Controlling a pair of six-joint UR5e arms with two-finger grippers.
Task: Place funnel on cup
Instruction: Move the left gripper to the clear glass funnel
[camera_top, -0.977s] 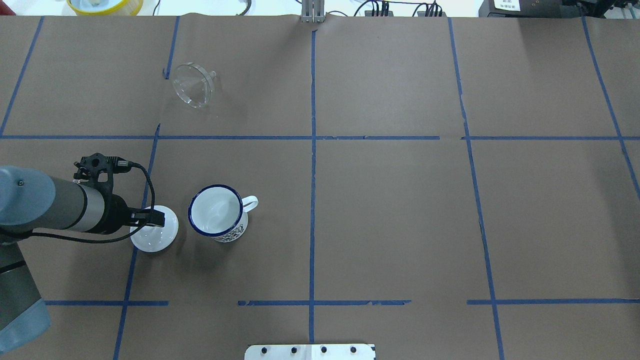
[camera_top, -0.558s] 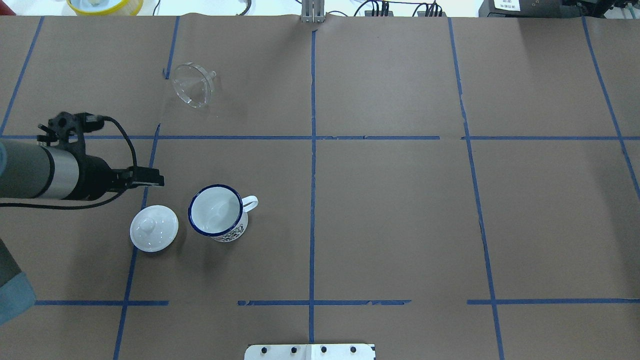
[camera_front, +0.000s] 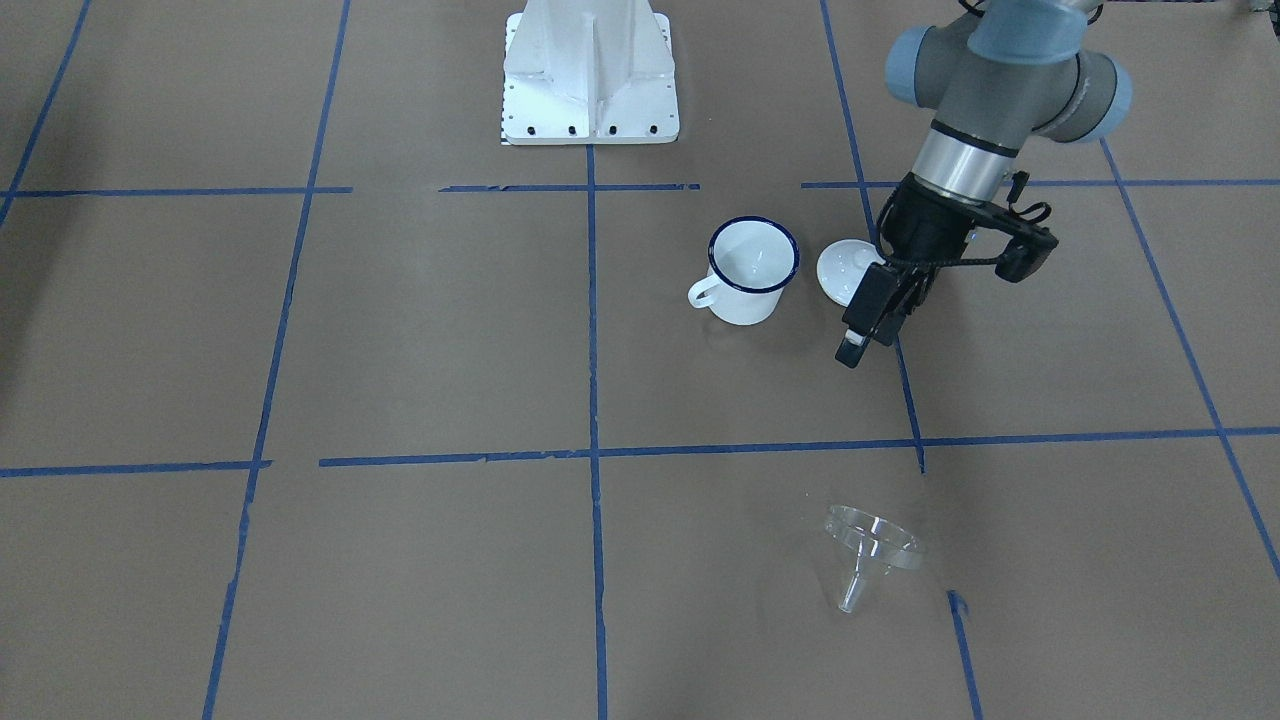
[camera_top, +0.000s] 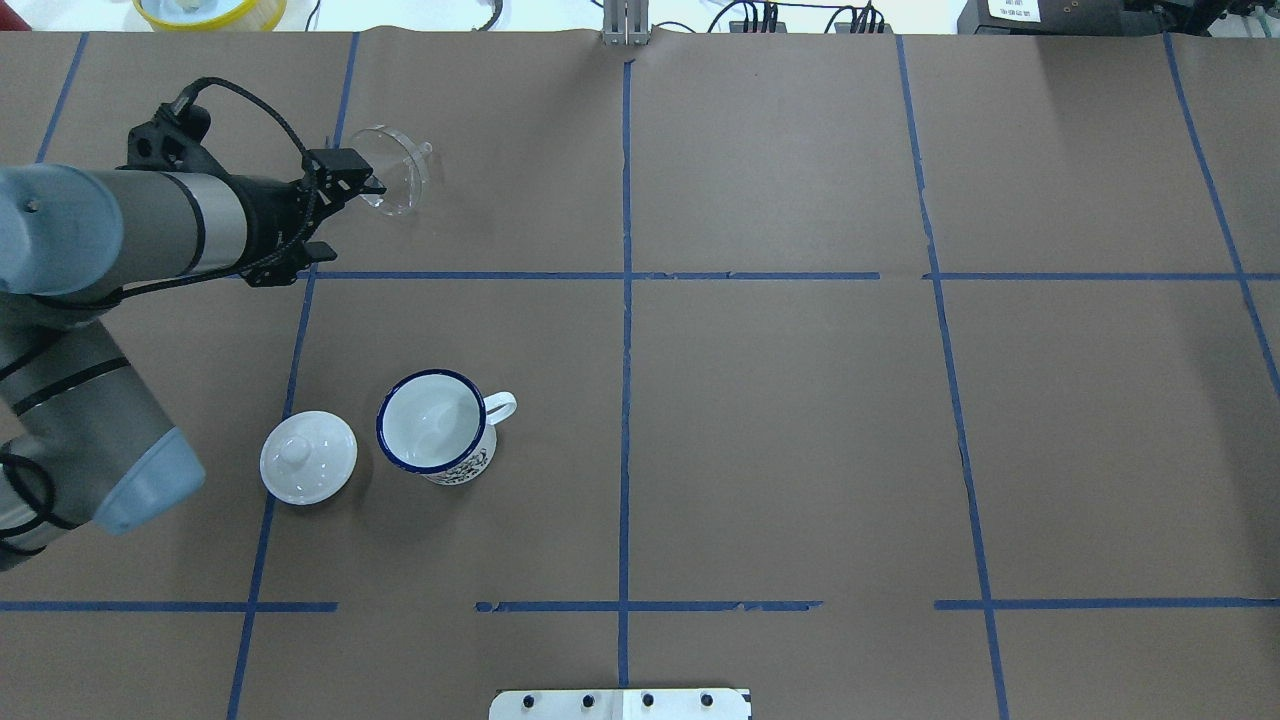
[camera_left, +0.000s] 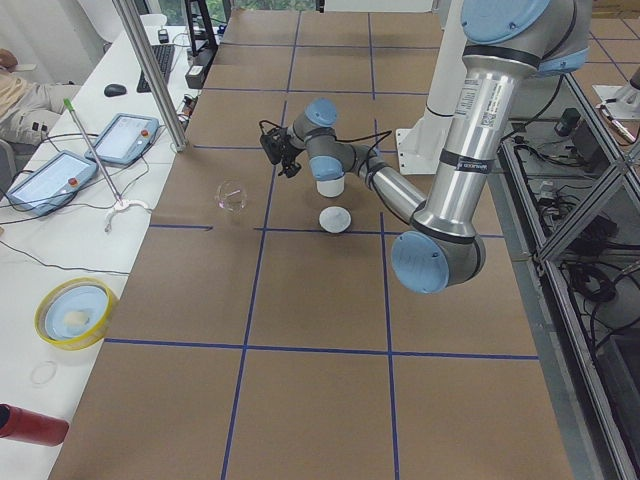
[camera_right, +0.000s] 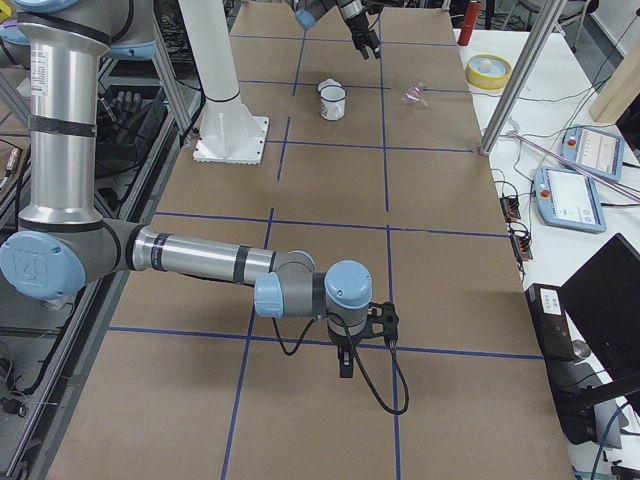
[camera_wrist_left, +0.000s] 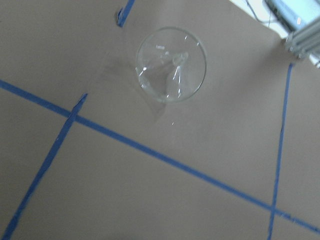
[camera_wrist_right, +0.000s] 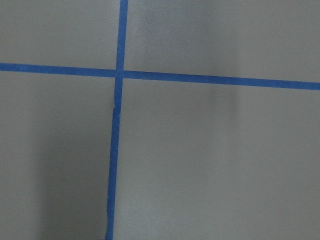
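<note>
Left gripper (camera_top: 342, 212) hovers with fingers spread wide and nothing between them, at the funnel's (camera_top: 392, 178) eight o'clock in the overhead view. The funnel lies on its side on the table (camera_top: 800, 420), well apart from the cup (camera_top: 437, 436), at its twelve o'clock. The lid (camera_top: 308, 457) sits just beside the cup at nine. Right gripper (camera_right: 344, 362) hangs low, and its fingers are impossible to judge.

Lid (camera_front: 838, 266) half hidden behind left tool (camera_front: 868, 335) — right tool (camera_right: 345, 367) state unreadable.

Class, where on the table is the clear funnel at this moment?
In the overhead view the funnel lies on its side at the far left, beyond the cross tape line, well apart from the cup and the lid nearer the robot.
</note>
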